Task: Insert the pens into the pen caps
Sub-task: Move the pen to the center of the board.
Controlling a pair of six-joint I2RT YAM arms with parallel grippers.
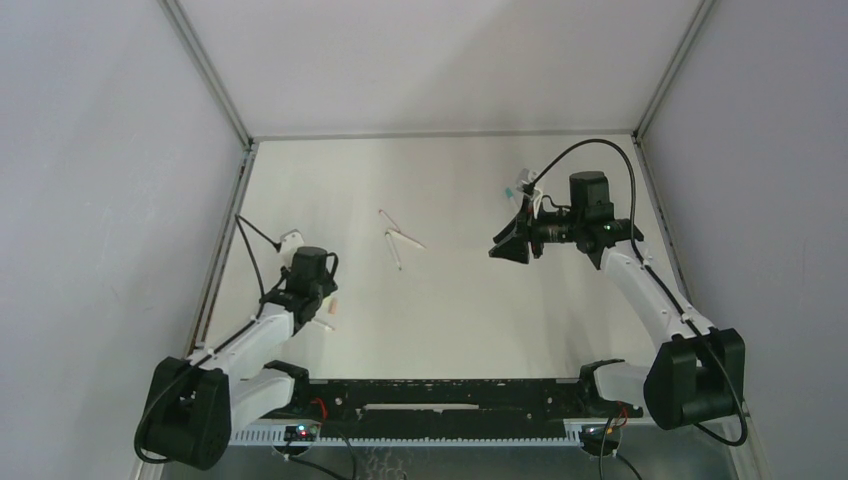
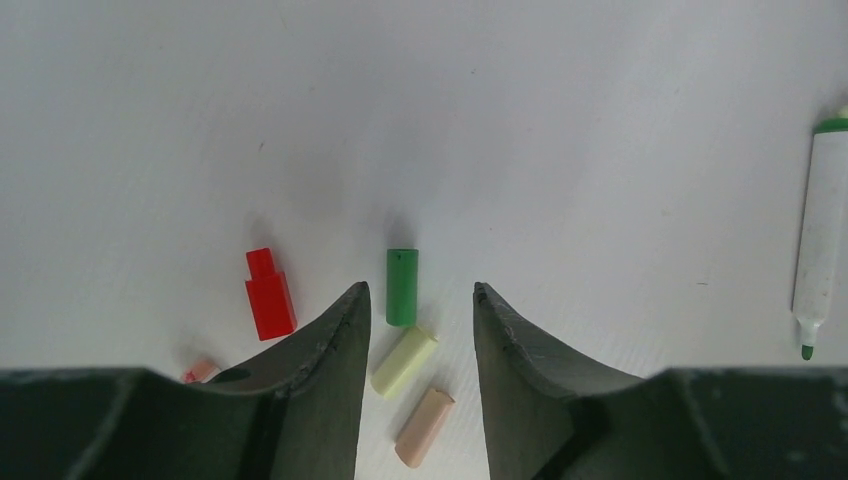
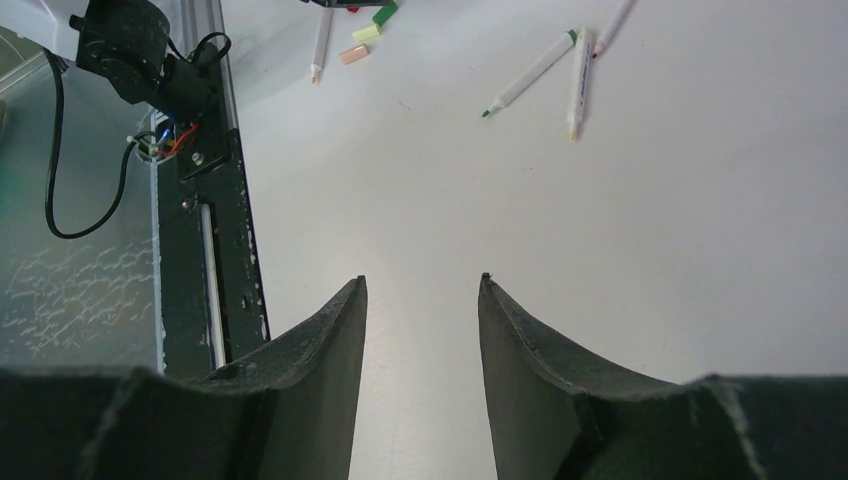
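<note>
left gripper apart, lime cap and peach cap between its jaws, green cap just ahead, right gripper apart too, empty

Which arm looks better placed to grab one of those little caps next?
Left. The left claw hangs open right over the caps, the yellow-green cap and peach cap lying between its fingers. The right claw, also open, sits far across the table from them.
</note>
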